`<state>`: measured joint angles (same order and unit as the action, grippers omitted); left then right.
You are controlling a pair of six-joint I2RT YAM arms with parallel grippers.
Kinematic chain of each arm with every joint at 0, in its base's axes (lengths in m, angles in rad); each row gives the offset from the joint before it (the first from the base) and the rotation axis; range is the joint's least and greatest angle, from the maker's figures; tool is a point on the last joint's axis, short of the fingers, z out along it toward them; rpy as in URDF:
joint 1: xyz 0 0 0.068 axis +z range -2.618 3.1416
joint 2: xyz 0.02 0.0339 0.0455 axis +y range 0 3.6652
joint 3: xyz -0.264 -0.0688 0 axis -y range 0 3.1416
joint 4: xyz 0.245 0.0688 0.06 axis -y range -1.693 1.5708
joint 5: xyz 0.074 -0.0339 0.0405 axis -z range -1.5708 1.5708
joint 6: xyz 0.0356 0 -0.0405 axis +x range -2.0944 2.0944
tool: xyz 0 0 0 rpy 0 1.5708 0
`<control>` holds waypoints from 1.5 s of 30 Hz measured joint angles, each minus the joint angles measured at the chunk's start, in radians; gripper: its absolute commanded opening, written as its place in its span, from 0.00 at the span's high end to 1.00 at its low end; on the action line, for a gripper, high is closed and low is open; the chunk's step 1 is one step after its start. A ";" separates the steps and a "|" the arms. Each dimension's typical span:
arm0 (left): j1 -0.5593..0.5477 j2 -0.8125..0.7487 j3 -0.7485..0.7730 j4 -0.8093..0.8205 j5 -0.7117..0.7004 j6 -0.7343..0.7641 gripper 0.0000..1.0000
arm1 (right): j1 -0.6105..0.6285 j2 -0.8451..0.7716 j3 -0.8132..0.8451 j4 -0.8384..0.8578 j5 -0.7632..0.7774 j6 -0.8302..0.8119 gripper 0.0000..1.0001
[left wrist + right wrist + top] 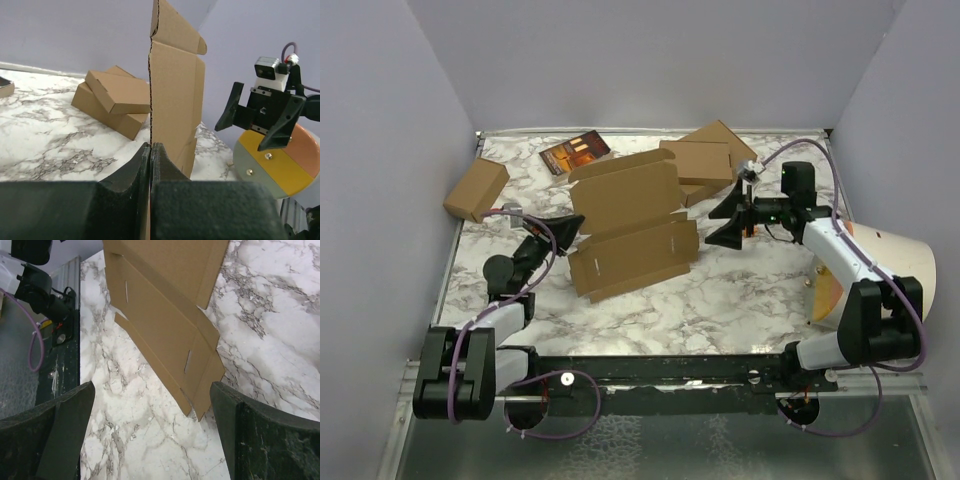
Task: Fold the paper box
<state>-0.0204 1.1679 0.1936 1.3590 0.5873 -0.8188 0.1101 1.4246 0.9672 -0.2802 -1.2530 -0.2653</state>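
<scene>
Left gripper (567,232) clamped on the paper box (632,222) edge (cardboard pinched tight), right gripper (728,215) gaped wide near its opposite side.

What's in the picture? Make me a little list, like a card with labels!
paper box: brown cardboard sheet, flaps not folded shut yet
left arm: jaws shut on the paper box's left edge
right arm: jaws wide open, right of the paper box, holding nothing
stacked boxes: two, at the back
small carton: back left corner
table: white marble pattern
</scene>
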 measured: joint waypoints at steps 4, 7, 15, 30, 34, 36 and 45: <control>-0.029 -0.032 0.017 -0.038 0.007 0.011 1.00 | -0.034 -0.011 0.005 0.003 -0.014 0.020 0.01; -0.055 -0.036 0.031 -0.056 0.008 0.010 1.00 | -0.044 -0.017 0.005 0.045 -0.025 0.069 0.01; -0.117 -0.035 0.049 -0.045 0.010 -0.019 1.00 | -0.039 0.078 0.140 0.192 -0.035 0.259 0.05; -0.205 -0.045 0.070 -0.032 -0.014 -0.048 1.00 | -0.039 0.064 -0.024 0.425 -0.044 0.456 0.07; -0.226 -0.039 0.078 -0.030 -0.031 -0.042 1.00 | -0.039 0.053 -0.048 0.480 -0.050 0.502 0.08; -0.234 -0.032 0.078 -0.031 -0.035 -0.039 1.00 | -0.039 0.047 -0.061 0.513 -0.053 0.525 0.08; -0.256 -0.005 0.093 -0.047 -0.053 -0.035 1.00 | -0.039 0.016 -0.105 0.617 -0.076 0.599 0.16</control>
<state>-0.2760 1.1625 0.2871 1.3121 0.5339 -0.8543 0.0711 1.4406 0.8623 0.3367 -1.3289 0.3336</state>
